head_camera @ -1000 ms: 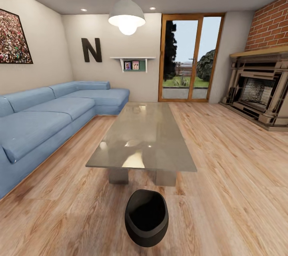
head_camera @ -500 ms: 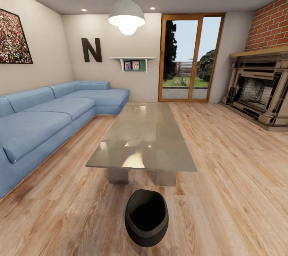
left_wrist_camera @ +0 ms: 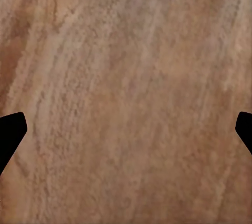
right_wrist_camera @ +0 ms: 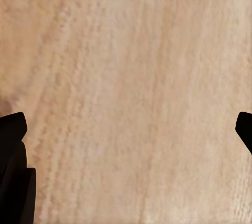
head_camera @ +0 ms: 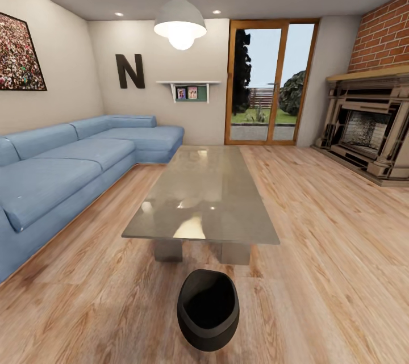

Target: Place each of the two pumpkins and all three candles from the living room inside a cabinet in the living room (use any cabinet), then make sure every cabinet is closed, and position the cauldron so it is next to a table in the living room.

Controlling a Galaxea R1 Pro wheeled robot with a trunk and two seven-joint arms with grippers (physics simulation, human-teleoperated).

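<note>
Spreading wide, the left gripper (left_wrist_camera: pixel 126 129) shows only its two dark fingertips (left_wrist_camera: pixel 9 135) at opposite edges of its wrist view, nothing between them but wood plank floor (left_wrist_camera: pixel 126 77). The right gripper (right_wrist_camera: pixel 126 135) is likewise released and empty above paler floor planks. Relative to the table (head_camera: pixel 207 193), the cauldron (head_camera: pixel 208 310) stands upright on the floor just beside its near end, close to the blocky legs. The sofa (head_camera: pixel 68 165) runs along the table's left side.
</note>
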